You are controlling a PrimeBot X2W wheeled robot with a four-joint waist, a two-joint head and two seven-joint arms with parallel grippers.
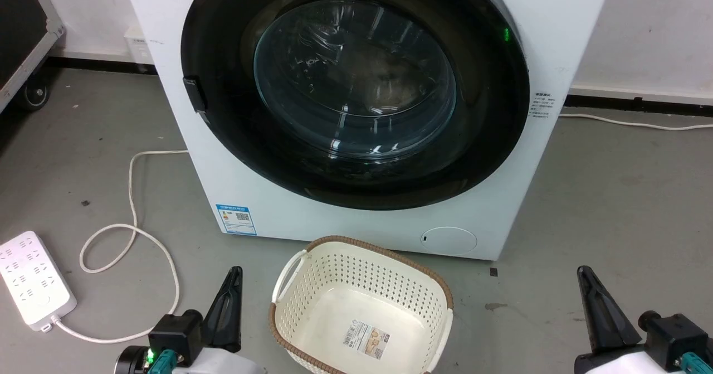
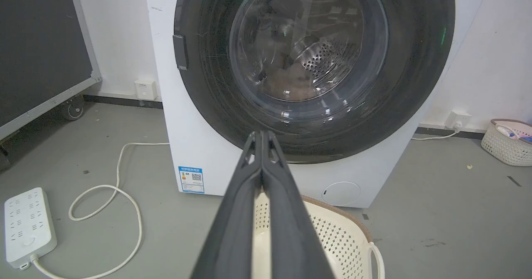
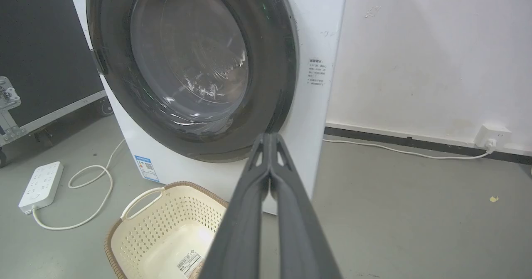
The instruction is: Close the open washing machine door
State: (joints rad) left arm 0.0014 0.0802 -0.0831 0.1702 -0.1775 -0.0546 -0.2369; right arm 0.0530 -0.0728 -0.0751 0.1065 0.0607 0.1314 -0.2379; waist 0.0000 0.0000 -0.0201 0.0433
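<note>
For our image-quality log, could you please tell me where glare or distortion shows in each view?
Head view: even light, white glints low on the washing machine door glass. Left wrist view: wide-angle skew of the washing machine edges, green specks reflected. Right wrist view: streaky highlights across the glass.

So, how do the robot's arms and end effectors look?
The left end effector and right end effector each have two long, dark grey, tapering fingers with small holes near the tips. Behind sit black housings with teal plugs, then white forearms.
</note>
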